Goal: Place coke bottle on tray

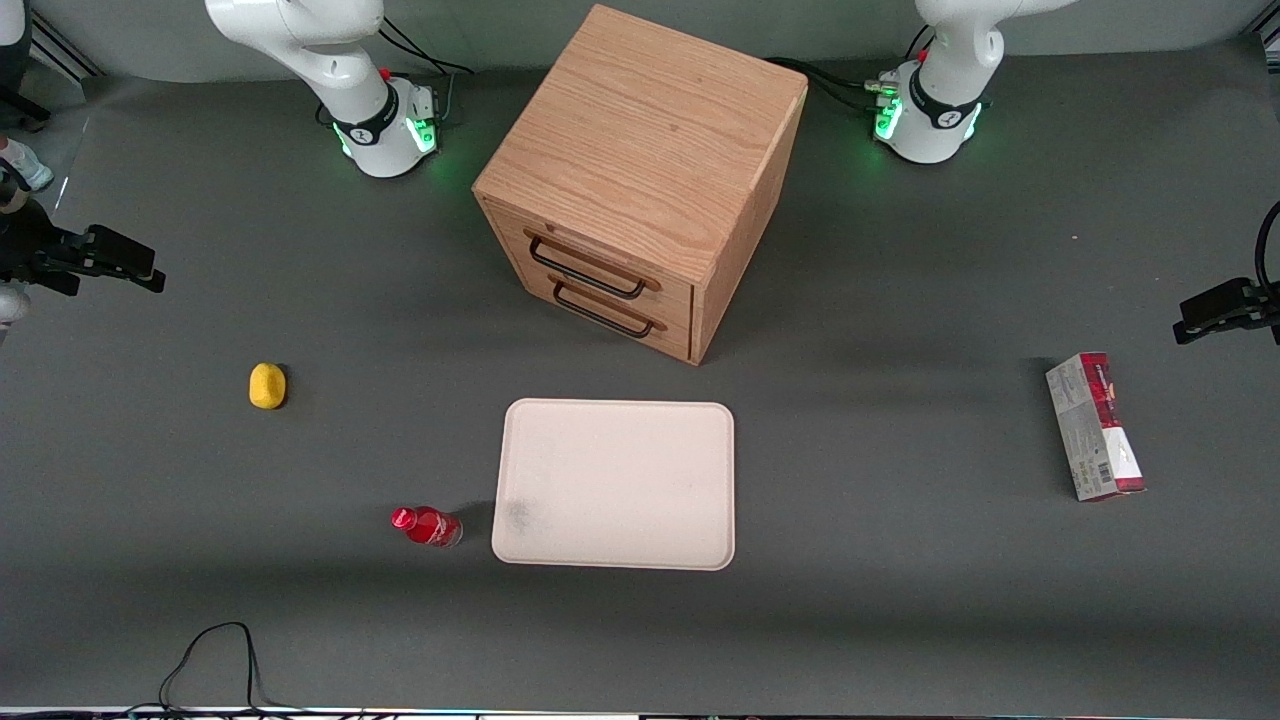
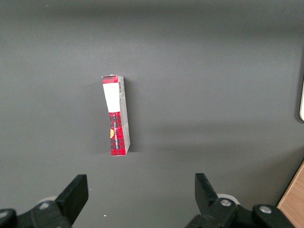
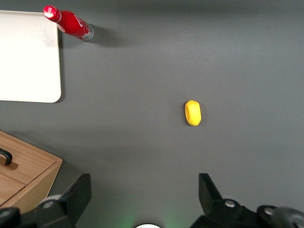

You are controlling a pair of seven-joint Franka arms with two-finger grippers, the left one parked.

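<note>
The gripper (image 3: 142, 199) is hovering high over the table (image 1: 900, 600), fingers spread wide and holding nothing. The coke bottle (image 1: 427, 526) is standing on the table just beside the tray (image 1: 614, 484), off its eight o'clock corner. The tray is carrying nothing.

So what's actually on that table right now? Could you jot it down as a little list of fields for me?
coke bottle: upright on the table, just beside the tray, not on it
tray: flat, bare, in front of the drawer cabinet
drawer cabinet: wooden, both drawers shut
yellow lump: toward the working arm's end
carton box: toward the parked arm's end
tool: open, held high above the table, near the yellow lump, holding nothing
task status: bottle not yet picked up
</note>
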